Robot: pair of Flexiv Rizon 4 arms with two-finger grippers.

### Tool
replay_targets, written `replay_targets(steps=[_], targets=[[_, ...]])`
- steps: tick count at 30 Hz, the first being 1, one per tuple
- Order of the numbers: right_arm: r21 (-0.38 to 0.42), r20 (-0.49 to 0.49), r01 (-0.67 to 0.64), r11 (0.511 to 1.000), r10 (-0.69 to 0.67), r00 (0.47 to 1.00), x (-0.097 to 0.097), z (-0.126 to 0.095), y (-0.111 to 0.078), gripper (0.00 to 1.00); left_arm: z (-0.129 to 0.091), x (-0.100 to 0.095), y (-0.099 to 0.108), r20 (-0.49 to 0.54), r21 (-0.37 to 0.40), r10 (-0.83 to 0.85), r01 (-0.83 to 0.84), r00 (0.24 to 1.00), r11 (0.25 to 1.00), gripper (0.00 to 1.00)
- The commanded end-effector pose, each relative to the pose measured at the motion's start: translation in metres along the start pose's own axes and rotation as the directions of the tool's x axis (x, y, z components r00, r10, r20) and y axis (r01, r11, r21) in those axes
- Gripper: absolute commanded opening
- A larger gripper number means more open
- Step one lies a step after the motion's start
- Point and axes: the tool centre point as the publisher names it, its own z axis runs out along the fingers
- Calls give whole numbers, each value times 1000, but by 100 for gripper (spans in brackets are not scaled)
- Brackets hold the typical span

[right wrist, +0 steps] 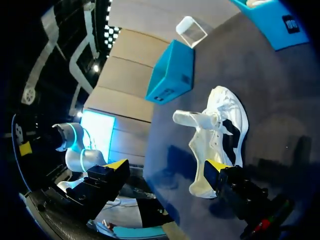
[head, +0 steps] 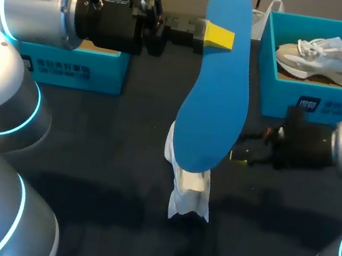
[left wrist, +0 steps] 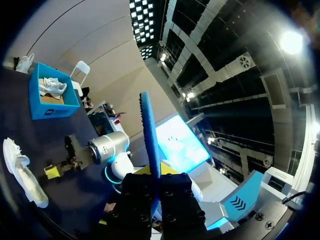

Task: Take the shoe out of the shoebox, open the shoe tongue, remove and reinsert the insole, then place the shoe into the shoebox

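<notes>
My left gripper (head: 220, 36) is raised over the table, shut on a blue insole (head: 217, 90) that it holds out about level. In the left wrist view the insole (left wrist: 149, 135) stands edge-on between the pinched fingers of the left gripper (left wrist: 154, 176). A white shoe (head: 188, 183) lies on the dark table under the insole, its tongue pulled out. My right gripper (head: 244, 153) is moving above the table to the right of the shoe, open and holding nothing. In the right wrist view the shoe (right wrist: 222, 130) lies just ahead of the widely spread right gripper (right wrist: 167, 167).
A blue shoebox (head: 319, 103) at the back right holds a second grey-white shoe (head: 328, 54). Another blue box (head: 76, 67) stands at the back left, partly behind my left arm. Dark tabletop (head: 104, 176) lies in front of the shoe.
</notes>
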Motion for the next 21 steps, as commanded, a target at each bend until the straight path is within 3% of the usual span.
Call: replay_targets(steps=[1,6,13,21], targets=[[-23,-7,-10,1000,10,1000,8,-30,2,100,2,0,-1,1,-2,0,0,1000,1000,0],[-65,-98,-99,993,92,991,12,-55,9,100,2,0,-1,1,-2,0,0,1000,1000,0],[-86,-189,-204,975,185,964,22,-69,11,100,2,0,-1,1,-2,0,0,1000,1000,0],[-80,-244,-157,984,133,961,32,-77,22,100,2,0,-1,1,-2,0,0,1000,1000,0]])
